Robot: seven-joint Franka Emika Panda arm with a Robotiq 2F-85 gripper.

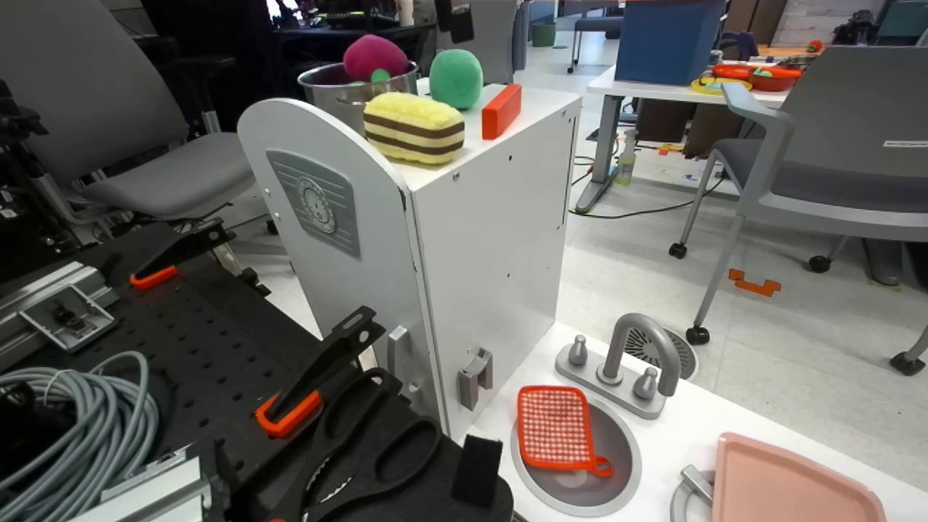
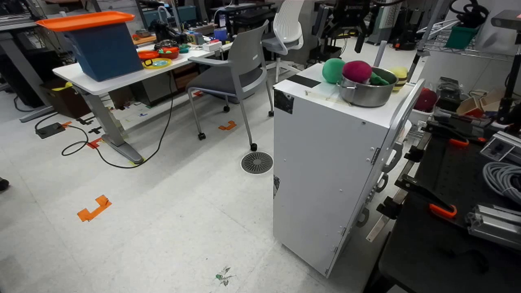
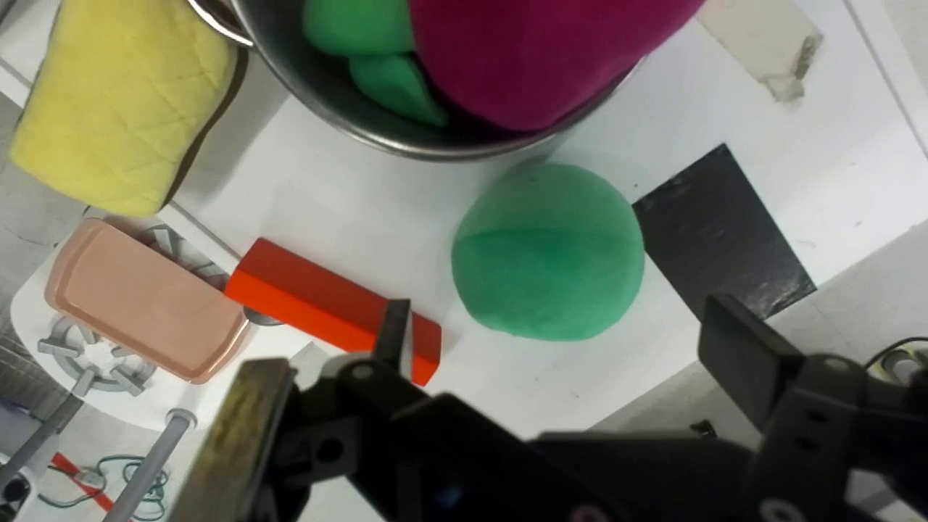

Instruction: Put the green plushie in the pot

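Green plushie point(image 3: 549, 254) sits outside the pot point(image 2: 368, 97), on the white surface point(image 3: 355, 196) just beside it; can't tell if they touch. Round, soft-looking, seam across it. Pot: shiny metal, holds the pink plushie point(image 3: 540, 58), bulging above the rim, plus soft green pieces point(image 3: 395, 83) tucked alongside. My pincer point(image 3: 562, 326) is spread wide, gripping nothing, green plushie showing between its fingertips in the wrist view. Yellow block point(image 1: 413, 127) near the pot: quilted top, brown stripes. Red block point(image 1: 502, 112): long, smooth, straight-edged. In an exterior view, round grey sink point(image 1: 616, 435) holds a red checked potholder point(image 1: 557, 428). Blue bin point(image 2: 106, 57), straight-sided, orange tray point(image 2: 85, 20) across its top.
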